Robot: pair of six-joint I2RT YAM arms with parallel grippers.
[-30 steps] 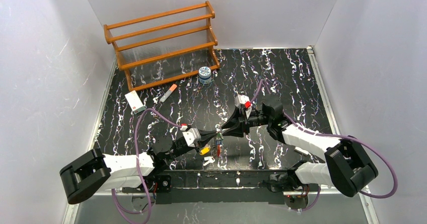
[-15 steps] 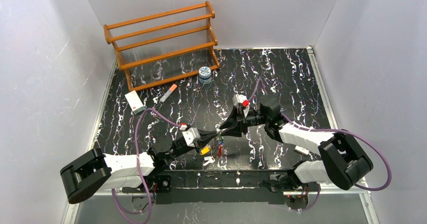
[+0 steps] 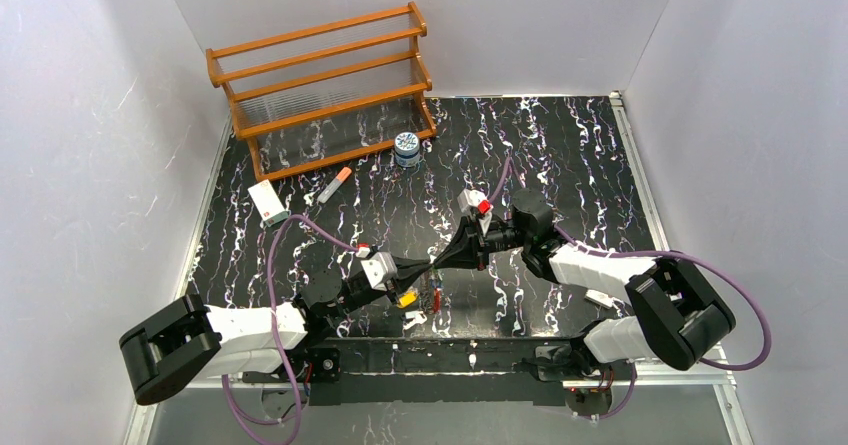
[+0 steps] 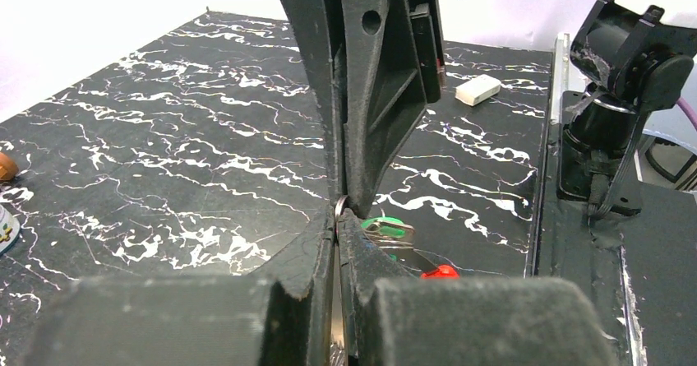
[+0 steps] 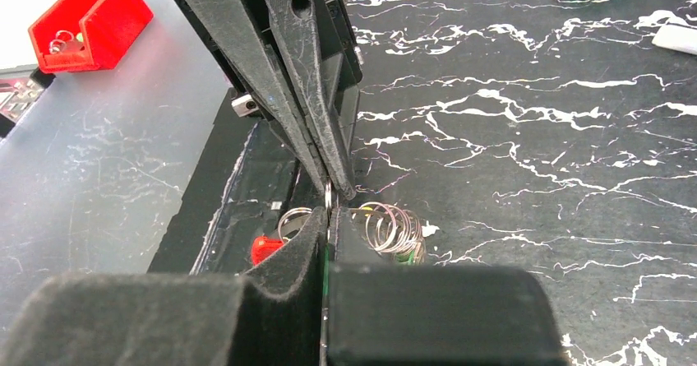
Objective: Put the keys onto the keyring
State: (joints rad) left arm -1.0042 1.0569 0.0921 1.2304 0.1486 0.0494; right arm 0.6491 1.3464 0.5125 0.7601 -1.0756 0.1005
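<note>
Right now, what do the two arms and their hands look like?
The left arm and right arm are white shells with black joints, each trailed by a purple cable. The left hand and right hand are black, with tapered wedge fingers.

A robotics lab test cell: plain white panel walls [image 3: 90, 115] box in a black tabletop veined with white [image 3: 560, 145]. A white-and-black left arm [image 3: 245, 327] and right arm [image 3: 600, 268] are bolted at its near edge, trailing purple cables [image 3: 272, 255]. A silver metal rail [image 3: 640, 190] borders it.
</note>
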